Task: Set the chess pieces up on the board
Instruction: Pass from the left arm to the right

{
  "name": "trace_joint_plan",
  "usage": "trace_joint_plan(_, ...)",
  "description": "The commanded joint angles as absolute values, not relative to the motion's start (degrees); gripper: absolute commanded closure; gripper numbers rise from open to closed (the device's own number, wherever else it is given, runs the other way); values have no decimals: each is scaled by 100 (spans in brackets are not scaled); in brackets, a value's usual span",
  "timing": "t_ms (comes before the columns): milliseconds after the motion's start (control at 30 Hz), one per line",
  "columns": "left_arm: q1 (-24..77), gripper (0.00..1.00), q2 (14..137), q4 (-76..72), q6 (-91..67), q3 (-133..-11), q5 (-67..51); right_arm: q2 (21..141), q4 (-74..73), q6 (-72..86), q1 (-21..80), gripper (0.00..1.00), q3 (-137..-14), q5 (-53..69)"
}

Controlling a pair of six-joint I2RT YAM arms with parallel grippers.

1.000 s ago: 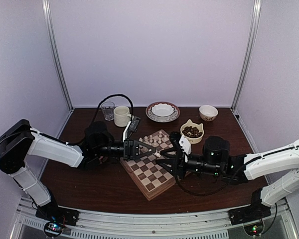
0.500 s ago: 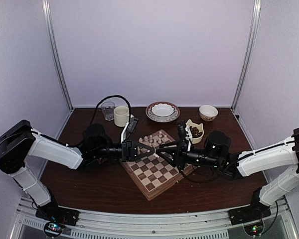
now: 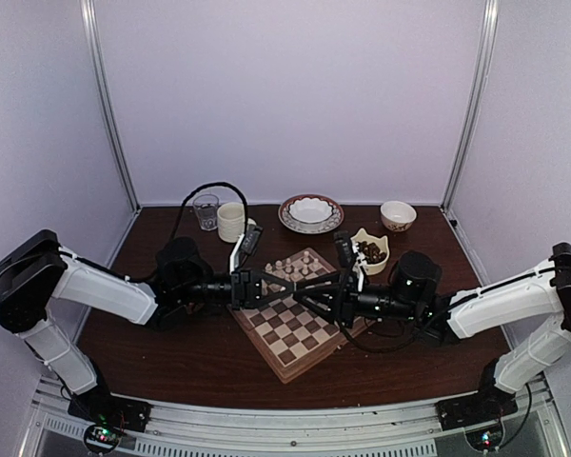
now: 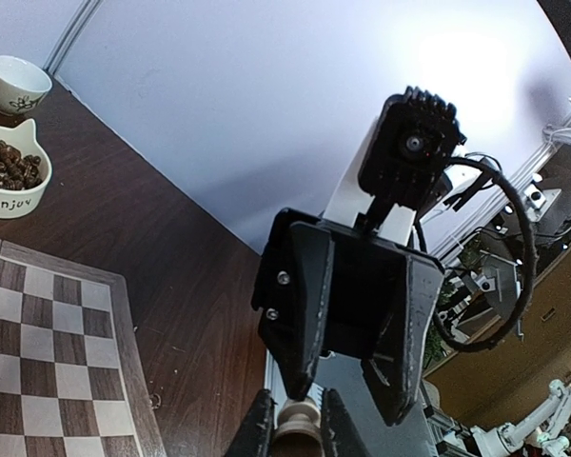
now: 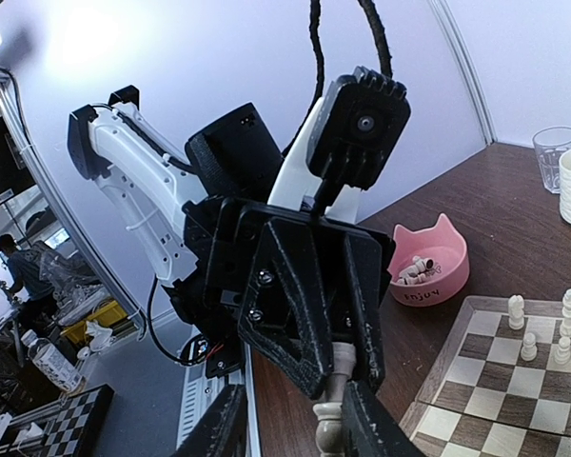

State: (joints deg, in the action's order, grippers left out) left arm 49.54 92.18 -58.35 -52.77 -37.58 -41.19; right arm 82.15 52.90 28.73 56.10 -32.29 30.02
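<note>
Over the board (image 3: 287, 345) my two grippers meet tip to tip. My left gripper (image 4: 298, 428) is shut on one pale chess piece (image 4: 300, 419), which sticks out toward the right gripper. My right gripper (image 5: 300, 428) stands open around the piece's other end (image 5: 331, 414). The piece lies against one finger, with a gap to the other. In the top view the left gripper (image 3: 285, 282) and right gripper (image 3: 310, 286) hang well above the board's middle. Several pale chess pieces (image 3: 296, 267) stand on the far rows, and show again (image 5: 542, 333) in the right wrist view.
A cream cat-shaped bowl (image 3: 368, 250) of dark pieces sits right of the board. A pink cat bowl (image 5: 428, 271) holds pale pieces. At the back stand a glass (image 3: 206, 210), a mug (image 3: 232, 221), a plate with a bowl (image 3: 310, 211) and a small bowl (image 3: 398, 215).
My right gripper has moved left and up the board to face the left gripper, its jaws narrowing around the held piece. The left arm has barely moved.
</note>
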Motion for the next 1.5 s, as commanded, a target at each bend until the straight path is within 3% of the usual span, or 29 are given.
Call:
trace_joint_plan(0, 4922, 92, 9027, -6226, -5176, -3684, -4143, 8384, 5390, 2935, 5591, 63, -3317, 3132)
trace_joint_plan(300, 4921, 92, 8968, -6285, -5159, -3639, -4127, 8533, 5330, 2892, 5590, 64, -3344, 3043)
trace_joint_plan(533, 4922, 92, 9024, -6297, -5164, -3655, -4140, 8519, 5536, 2961, 5590, 71, -3301, 3138)
trace_joint_plan(933, 4917, 92, 9113, -6375, -5173, -3656, -4113, 8531, 5815, 3118, 5590, 72, -3245, 3098)
trace_joint_plan(1200, 4922, 91, 9102, -6521, -5179, -3577, -4014, 8504, 5897, 3136, 5590, 88, -3199, 3047)
trace_joint_plan(1367, 4922, 84, 8985, -6614, -5067, -3423, -3810, 8463, 5890, 3141, 5590, 99, -3177, 2975)
trace_joint_plan(1467, 4921, 78, 8930, -6573, -4987, -3379, -3722, 8402, 5802, 3117, 5590, 100, -3170, 2926)
